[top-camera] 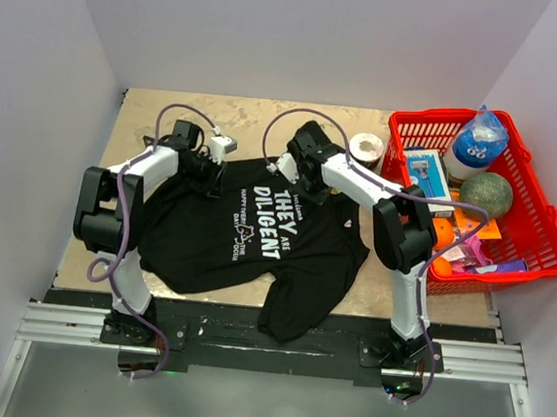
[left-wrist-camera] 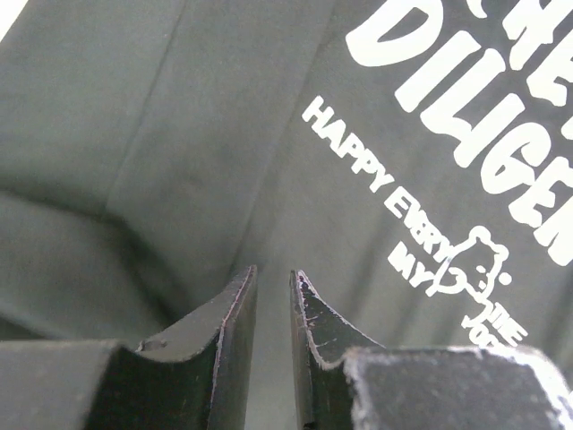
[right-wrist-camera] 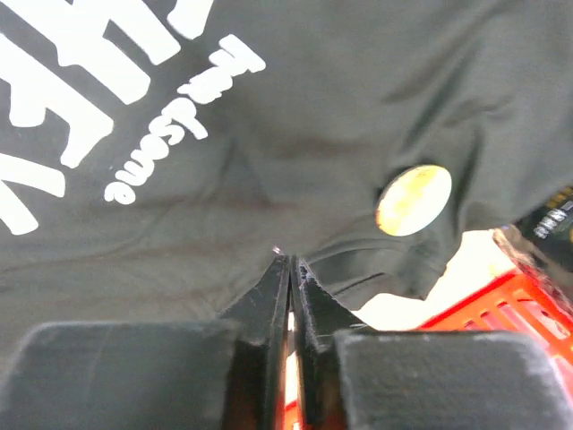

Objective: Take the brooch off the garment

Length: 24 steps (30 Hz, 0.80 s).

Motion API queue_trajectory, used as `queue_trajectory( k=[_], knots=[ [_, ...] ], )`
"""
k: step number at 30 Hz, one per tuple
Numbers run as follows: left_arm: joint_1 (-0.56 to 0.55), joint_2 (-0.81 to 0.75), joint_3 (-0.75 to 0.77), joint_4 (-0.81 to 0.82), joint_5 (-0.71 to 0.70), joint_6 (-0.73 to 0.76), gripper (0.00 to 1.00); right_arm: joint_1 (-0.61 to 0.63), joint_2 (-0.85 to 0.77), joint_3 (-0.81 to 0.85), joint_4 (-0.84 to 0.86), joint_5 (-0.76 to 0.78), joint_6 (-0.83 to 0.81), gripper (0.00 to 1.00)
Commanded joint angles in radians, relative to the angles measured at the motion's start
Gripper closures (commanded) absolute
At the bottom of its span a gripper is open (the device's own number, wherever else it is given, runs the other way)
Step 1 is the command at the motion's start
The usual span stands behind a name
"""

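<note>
Plainly, the black garment carries white lettering.

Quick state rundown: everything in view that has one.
T-shirt: spread print-up on the table, one end hanging over the near edge.
round yellowish disc: likely the brooch; on the shirt, ungripped.
left gripper: narrowly open, empty, over the shirt.
right gripper: shut, tips at the fabric.
red basket: full of items.
</note>
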<state>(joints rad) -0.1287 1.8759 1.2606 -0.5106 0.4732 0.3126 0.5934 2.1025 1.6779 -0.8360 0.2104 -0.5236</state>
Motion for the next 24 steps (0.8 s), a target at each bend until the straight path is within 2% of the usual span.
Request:
queue_trajectory(
  k=[1,4,5,7,8,10,14,24],
  knots=[
    [0.017,-0.121,-0.055,0.064,0.062,-0.044,0.74,-0.079,-0.065,0.089,-0.016,-0.095,0.059,0.85],
    [0.017,-0.164,-0.079,0.066,0.088,-0.052,0.73,-0.138,-0.102,0.079,0.021,-0.11,-0.027,0.72],
    [0.017,-0.181,-0.089,0.072,0.099,-0.04,0.73,-0.165,-0.122,0.039,0.035,-0.197,-0.079,0.63],
    [0.014,-0.195,-0.124,0.083,0.105,-0.012,0.72,-0.187,-0.212,-0.056,0.153,-0.244,-0.255,0.54],
    [0.014,-0.199,-0.131,0.08,0.101,0.017,0.71,-0.208,-0.249,-0.11,0.194,-0.296,-0.316,0.44],
    [0.014,-0.199,-0.136,0.069,0.075,0.029,0.71,-0.228,-0.318,-0.256,0.314,-0.336,-0.465,0.4],
    [0.014,-0.19,-0.133,0.023,0.081,0.062,0.71,-0.28,-0.328,-0.328,0.36,-0.471,-0.607,0.39],
    [0.014,-0.143,-0.079,-0.06,0.007,0.097,0.71,-0.303,-0.263,-0.369,0.399,-0.6,-0.848,0.41]
  ],
)
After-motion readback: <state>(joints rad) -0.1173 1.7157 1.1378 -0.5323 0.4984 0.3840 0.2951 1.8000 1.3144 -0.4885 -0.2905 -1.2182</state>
